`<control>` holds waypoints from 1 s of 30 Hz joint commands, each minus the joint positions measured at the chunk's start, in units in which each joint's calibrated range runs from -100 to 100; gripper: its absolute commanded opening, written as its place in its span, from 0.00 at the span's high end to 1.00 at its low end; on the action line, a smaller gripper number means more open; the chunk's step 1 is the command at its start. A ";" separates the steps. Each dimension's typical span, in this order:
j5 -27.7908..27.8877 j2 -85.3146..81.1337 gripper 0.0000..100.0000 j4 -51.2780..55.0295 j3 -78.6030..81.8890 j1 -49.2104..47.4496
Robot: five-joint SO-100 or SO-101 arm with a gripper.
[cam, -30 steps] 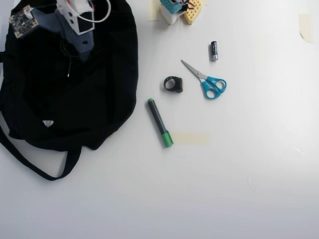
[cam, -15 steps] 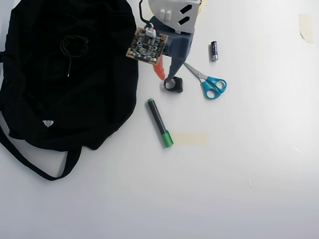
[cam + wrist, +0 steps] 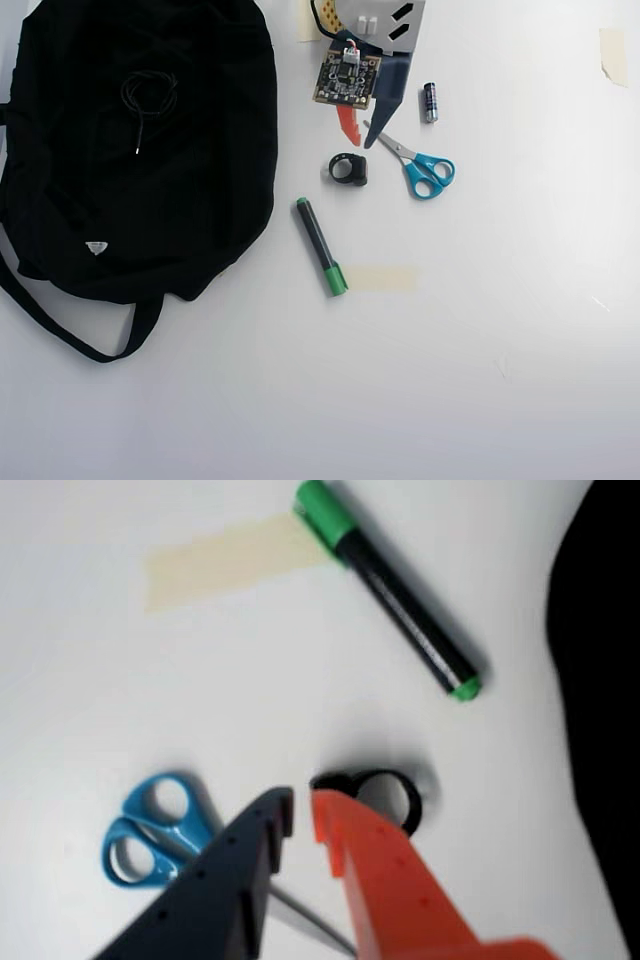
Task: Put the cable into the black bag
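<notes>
The black bag lies flat at the left of the overhead view; its edge also shows at the right of the wrist view. The thin black cable lies coiled on the bag's upper part, one end trailing down. I cannot tell whether it is inside an opening or on top of the fabric. My gripper is at the top centre, well right of the bag and cable. In the wrist view the gripper has its dark blue and orange fingers almost together, with nothing between them.
On the white table: a black ring just beyond my fingertips, also in the wrist view; blue-handled scissors; a green marker; a small battery; strips of beige tape.
</notes>
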 commanded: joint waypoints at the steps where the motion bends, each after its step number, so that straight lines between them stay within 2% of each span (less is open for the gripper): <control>1: 0.29 -10.65 0.98 -7.16 15.68 -0.80; 6: 0.76 -24.34 0.97 -10.17 32.12 -2.22; 11: 4.49 -36.46 0.97 -10.00 43.08 -1.99; 21: 4.70 -55.21 0.98 -9.31 62.22 -2.37; 25: 4.70 -61.02 0.98 -6.30 68.24 -2.37; 30: 4.70 -65.67 0.98 1.54 68.24 -2.29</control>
